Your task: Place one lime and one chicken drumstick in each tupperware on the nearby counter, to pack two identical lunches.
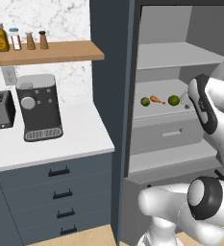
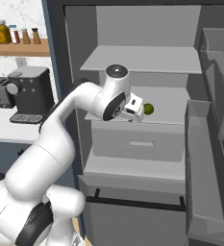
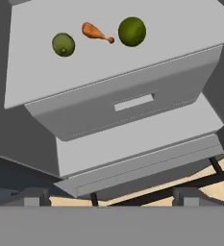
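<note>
From the left base view I saw the open fridge with two limes and a chicken drumstick [image 1: 156,100] in a row on its middle shelf [image 1: 162,109]: the left lime [image 1: 145,102] toward the shelf's left edge, the right lime [image 1: 173,100] further toward its right side, and the drumstick between them, touching neither. To the left, the counter [image 1: 80,134] carried a dark coffee machine [image 1: 38,106] and, at its left edge, a toaster [image 1: 0,110]; jars stood on the wooden wall shelf [image 1: 51,52] above. From the right base view the arm reached into the fridge and the gripper [image 2: 135,113] hung over the front part of that middle shelf, just beside one lime [image 2: 148,109]. In the hand view both limes and the drumstick lay around the middle of the shelf's depth, above the drawer [image 3: 132,103] front, and the fingers stood fully spread with nothing between them.
</note>
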